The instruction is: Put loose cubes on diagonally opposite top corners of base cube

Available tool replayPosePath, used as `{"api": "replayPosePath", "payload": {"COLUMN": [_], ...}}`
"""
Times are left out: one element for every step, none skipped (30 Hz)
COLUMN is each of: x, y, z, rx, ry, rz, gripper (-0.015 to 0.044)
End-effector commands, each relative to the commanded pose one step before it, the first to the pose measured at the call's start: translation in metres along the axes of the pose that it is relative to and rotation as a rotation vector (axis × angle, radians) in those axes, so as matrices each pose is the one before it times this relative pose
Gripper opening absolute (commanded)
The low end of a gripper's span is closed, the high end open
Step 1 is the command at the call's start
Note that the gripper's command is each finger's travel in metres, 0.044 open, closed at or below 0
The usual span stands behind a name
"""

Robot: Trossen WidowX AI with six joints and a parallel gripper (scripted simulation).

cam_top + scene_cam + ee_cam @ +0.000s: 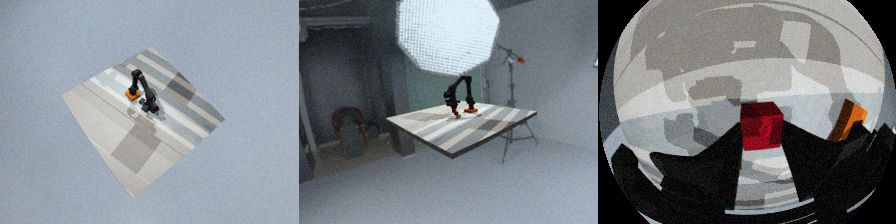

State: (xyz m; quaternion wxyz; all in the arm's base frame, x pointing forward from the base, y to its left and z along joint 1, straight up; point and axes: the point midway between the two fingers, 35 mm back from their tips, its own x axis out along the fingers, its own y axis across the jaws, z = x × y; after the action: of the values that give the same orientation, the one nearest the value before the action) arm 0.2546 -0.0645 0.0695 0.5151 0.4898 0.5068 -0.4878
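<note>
Look, one black arm (pixel 145 86) (pixel 468 87) stands on one orange plate (pixel 134 98) (pixel 471 111) (pixel 843 121), and the plate sits on one big counter (pixel 129 154) (pixel 471 138) (pixel 818 75). The arm goes up from the plate, bends over at the top, and comes down again on the counter a little way off from the plate.

At the low end is one claw (pixel 157 108) (pixel 455 112) (pixel 760 124). Its two black fingers are clamped on one red cube (pixel 158 108) (pixel 456 113) (pixel 761 131). From the wrist, the red cube shows in the middle, with the orange plate off to the right of it.

One yellow cube (pixel 458 116) (pixel 741 165) is there too. From the outside, it shows to the left of the orange plate and closer to the front, just under the red cube. Only a thin bit of it peeks out by a finger in the wrist view. I cannot tell if the red and yellow cubes touch.

The counter has lots of stripes, gray, white and tan. From the outside, one big white lamp (pixel 448 36) shows up above the orange plate, and one tall stand (pixel 511 84) with three legs is to the right of it, behind the counter.
</note>
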Motion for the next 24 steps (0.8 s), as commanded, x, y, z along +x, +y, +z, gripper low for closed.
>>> {"api": "replayPosePath", "payload": {"x": [-0.01597, -0.00319, -0.00320, -0.00320, -0.00321, -0.00322, -0.00322, -0.00322, -0.00323, -0.00323, -0.00323, -0.00324, -0.00324, -0.00324, -0.00324, -0.00268, -0.00161, -0.00054, 0.00000, 0.00002, 0.00006, 0.00010, 0.00013, 0.00013], "y": [0.00213, -0.00010, -0.00014, -0.00018, -0.00022, -0.00026, -0.00030, -0.00034, -0.00038, -0.00043, -0.00047, -0.00051, -0.00055, -0.00059, -0.00063, -0.00056, -0.00035, -0.00012, 0.00000, 0.00026, 0.00077, 0.00130, 0.00163, 0.00168], "z": [0.00051, -0.00002, -0.00004, -0.00005, -0.00006, -0.00007, -0.00008, -0.00010, -0.00011, -0.00012, -0.00013, -0.00014, -0.00016, -0.00017, -0.00018, -0.00016, -0.00010, -0.00003, 0.00000, -0.00042, -0.00125, -0.00208, -0.00253, -0.00251], "rx": [0.0053, 0.0000, 0.0000, 0.0000, 0.0000, 0.0000, 0.0000, 0.0000, 0.0000, 0.0000, 0.0000, 0.0000, 0.0000, 0.0000, 0.0000, 0.0000, 0.0000, 0.0000, 0.0000, -0.0050, -0.0150, -0.0249, -0.0305, -0.0305], "ry": [-0.00322, 0.00000, 0.00000, 0.00000, 0.00000, 0.00000, 0.00000, 0.00001, 0.00001, 0.00001, 0.00001, 0.00001, 0.00001, 0.00001, 0.00001, 0.00001, 0.00001, 0.00000, 0.00000, 0.00004, 0.00011, 0.00018, 0.00022, 0.00022], "rz": [0.01774, 0.00000, 0.00000, -0.00001, -0.00001, -0.00001, -0.00002, -0.00002, -0.00002, -0.00003, -0.00003, -0.00003, -0.00004, -0.00004, -0.00005, -0.00004, -0.00003, -0.00001, 0.00000, 0.00002, 0.00006, 0.00010, 0.00012, 0.00013], "gripper": [0.0105, 0.0105, 0.0105, 0.0105, 0.0105, 0.0105, 0.0105, 0.0105, 0.0105, 0.0105, 0.0105, 0.0105, 0.0105, 0.0105, 0.0105, 0.0105, 0.0105, 0.0105, 0.0105, 0.0105, 0.0105, 0.0105, 0.0105, 0.0105]}}
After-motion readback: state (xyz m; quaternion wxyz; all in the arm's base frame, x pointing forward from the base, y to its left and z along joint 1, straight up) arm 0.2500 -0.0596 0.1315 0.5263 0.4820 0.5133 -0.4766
